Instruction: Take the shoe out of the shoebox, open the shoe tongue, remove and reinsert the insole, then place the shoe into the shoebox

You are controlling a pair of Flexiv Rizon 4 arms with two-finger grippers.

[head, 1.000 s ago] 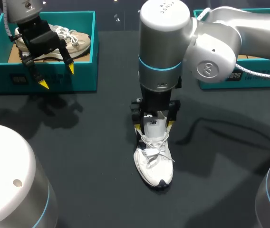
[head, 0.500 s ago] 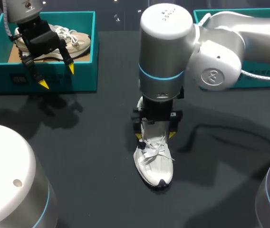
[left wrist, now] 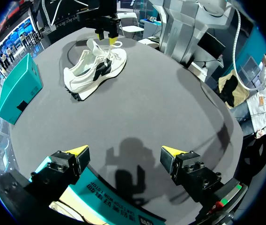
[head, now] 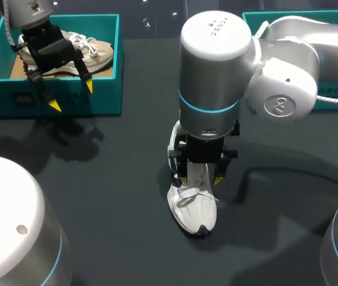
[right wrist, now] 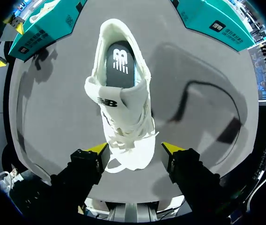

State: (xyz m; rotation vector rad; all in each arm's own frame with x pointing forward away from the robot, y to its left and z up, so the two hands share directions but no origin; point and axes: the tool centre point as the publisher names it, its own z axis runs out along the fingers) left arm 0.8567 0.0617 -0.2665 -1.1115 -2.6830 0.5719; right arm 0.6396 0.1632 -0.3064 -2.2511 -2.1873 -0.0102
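Right gripper (head: 198, 177) above the white shoe (head: 193, 213), my fingers spread to either side of its laces (no contact visible). The shoe lies mid-table (head: 109, 179), tongue (right wrist: 121, 99) raised, insole (right wrist: 121, 63) showing inside. Left gripper (head: 71, 96), likewise spread and holding nothing, above a teal shoebox (head: 106, 95) containing a tan shoe (head: 94, 50).

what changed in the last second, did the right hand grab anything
The right hand slid along the white shoe, from over the tongue toward the toe and nearer the head camera. Its fingers are open, one on each side of the laces, and it took hold of nothing. The shoe itself did not shift. The left hand stayed open over the teal shoebox holding the beige shoe.
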